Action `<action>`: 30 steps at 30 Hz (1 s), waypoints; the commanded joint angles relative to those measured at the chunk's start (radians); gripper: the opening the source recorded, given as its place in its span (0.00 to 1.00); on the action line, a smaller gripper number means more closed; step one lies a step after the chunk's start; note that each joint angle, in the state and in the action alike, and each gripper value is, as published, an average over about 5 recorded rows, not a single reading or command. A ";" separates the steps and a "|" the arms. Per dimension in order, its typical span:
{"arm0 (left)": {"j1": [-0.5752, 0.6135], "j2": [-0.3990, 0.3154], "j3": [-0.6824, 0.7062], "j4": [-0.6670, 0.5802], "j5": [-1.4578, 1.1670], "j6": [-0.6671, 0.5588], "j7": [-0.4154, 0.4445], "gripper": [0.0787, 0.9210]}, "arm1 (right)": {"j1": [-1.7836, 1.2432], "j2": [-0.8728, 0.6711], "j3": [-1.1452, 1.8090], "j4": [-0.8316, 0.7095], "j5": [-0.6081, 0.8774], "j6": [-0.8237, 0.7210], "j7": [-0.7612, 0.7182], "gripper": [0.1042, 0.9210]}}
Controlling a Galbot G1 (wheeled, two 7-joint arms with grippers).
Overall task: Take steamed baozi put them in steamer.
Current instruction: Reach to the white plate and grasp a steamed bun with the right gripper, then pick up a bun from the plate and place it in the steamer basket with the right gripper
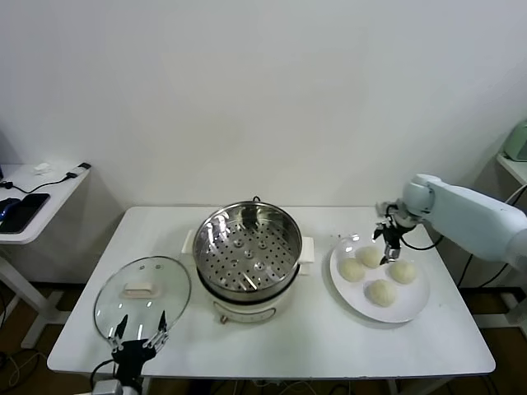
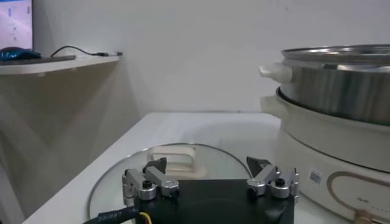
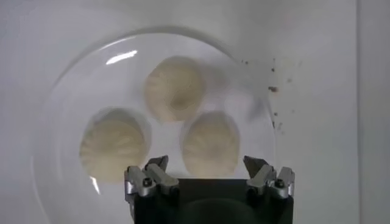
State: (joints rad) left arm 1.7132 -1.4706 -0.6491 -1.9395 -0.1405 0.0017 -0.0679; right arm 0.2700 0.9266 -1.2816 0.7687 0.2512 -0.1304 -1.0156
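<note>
From the head view we see four buns [image 1: 379,276] still on the white plate [image 1: 416,311] at right of centre, the steamer [image 1: 247,251] in the middle empty, and our right gripper [image 1: 389,239], jaws apart, poised over the farthest bun, so nothing is moved yet. Our left wrist view shows the left gripper [image 2: 210,176] spread wide above the glass lid [image 2: 177,167], with the steamer's base label too small to read. The right wrist view shows three buns below the open claw; no writing.
</note>
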 commanded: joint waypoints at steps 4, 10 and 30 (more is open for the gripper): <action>0.007 -0.005 0.007 0.004 0.022 -0.009 0.000 0.88 | -0.071 0.085 0.079 -0.162 -0.049 0.013 0.006 0.88; 0.015 -0.009 0.010 -0.005 0.025 -0.008 -0.001 0.88 | -0.074 0.092 0.087 -0.163 -0.048 0.019 -0.019 0.88; 0.042 -0.023 0.023 -0.061 0.043 -0.005 -0.002 0.88 | 0.298 -0.027 -0.175 0.149 0.146 0.028 -0.063 0.67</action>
State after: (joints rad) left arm 1.7487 -1.4912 -0.6310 -1.9751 -0.1025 -0.0046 -0.0698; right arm 0.3262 0.9510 -1.2886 0.7504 0.2921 -0.1070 -1.0624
